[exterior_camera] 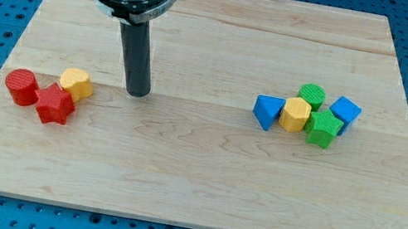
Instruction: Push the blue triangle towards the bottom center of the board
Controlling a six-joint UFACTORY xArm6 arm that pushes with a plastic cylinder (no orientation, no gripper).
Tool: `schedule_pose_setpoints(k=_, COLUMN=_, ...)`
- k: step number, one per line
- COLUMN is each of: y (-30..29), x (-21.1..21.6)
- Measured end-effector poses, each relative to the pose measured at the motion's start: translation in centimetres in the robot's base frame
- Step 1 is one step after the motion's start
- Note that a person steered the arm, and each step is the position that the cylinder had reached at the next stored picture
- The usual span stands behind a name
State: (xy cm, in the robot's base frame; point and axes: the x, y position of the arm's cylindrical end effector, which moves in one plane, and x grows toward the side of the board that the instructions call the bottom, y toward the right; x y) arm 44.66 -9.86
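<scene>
1. The rod's tip (138,93) is resting on the board (200,181), left of centre.
2. Three blocks are huddling at the view's left: the red cylinder (22,87), the red star (55,103) touching it, and the yellow block (76,84) just above.
3. Five are clustering at the right: blue triangle (268,111) leftmost, then yellow hexagon (295,115), green cylinder (311,95) above, green star (323,128), blue cube (345,112).

The blue triangle (268,111) lies flat at the view's right, touching a yellow block (296,114).
</scene>
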Motion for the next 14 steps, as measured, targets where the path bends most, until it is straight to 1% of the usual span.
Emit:
schedule_pose_setpoints(k=1, y=4.6, x=1.7)
schedule_pose_setpoints(k=2, y=10.8, x=4.2)
schedule_pose_setpoints(k=3, y=15.9, x=10.7)
schedule_pose_setpoints(k=4, y=24.3, x=11.9)
schedule_pose_setpoints(k=5, y=25.8, x=11.9)
schedule_pose_setpoints(k=6, y=25.8, x=12.5)
schedule_pose_setpoints(k=7, y=26.9, x=12.1)
schedule_pose_setpoints(k=8, y=29.4, x=9.5)
schedule_pose_setpoints(k=9, y=21.4, x=7.6)
schedule_pose_setpoints(k=10, y=24.2, x=5.9)
schedule_pose_setpoints(k=11, y=29.6, x=5.2)
schedule_pose_setpoints(k=12, y=27.0, x=1.5)
schedule_pose_setpoints(k=13, y=22.5, x=-2.0)
schedule_pose_setpoints(k=14, y=21.2, x=-4.8)
